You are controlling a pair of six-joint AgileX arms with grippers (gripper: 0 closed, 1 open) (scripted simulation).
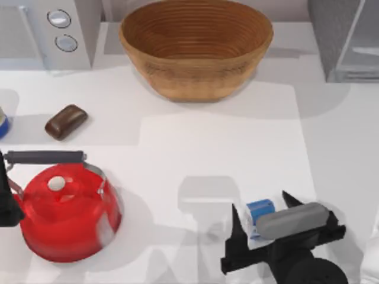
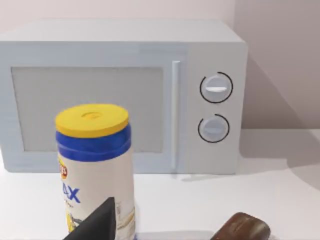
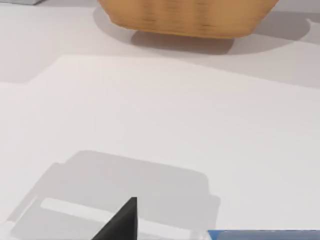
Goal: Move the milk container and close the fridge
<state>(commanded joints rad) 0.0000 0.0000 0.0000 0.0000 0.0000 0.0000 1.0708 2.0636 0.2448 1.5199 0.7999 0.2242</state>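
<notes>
Top view puts the right gripper (image 1: pixel 260 210) low over the worktop (image 1: pixel 225 148), its two dark fingers spread wide with the milk container (image 1: pixel 259 212) standing between them, nearer the right-hand finger. The fingers do not seem to press the carton yet, so I judge this as the approach to a grasp: the wide spread leaves room on both sides of the small carton before closing.

Taking the milk container as landmark, the fridge (image 1: pixel 340 35) sits well apart at the far right corner, its glassy door (image 1: pixel 362 50) swung out, which is presumably why the carton must go first and the door after. The woven basket (image 1: pixel 196 44) stands far beyond the carton and slightly left. The red kettle (image 1: pixel 66 213) is well to its left, the brown bar (image 1: pixel 66 122) beyond that.

Right wrist view shows one fingertip (image 3: pixel 122 222) and the carton's blue top at the frame edge.

The left gripper (image 1: pixel 7 201) is parked beside the kettle, facing a yellow-lidded canister (image 2: pixel 95 160) and the microwave (image 2: pixel 125 95); whether it is spread I cannot tell.
</notes>
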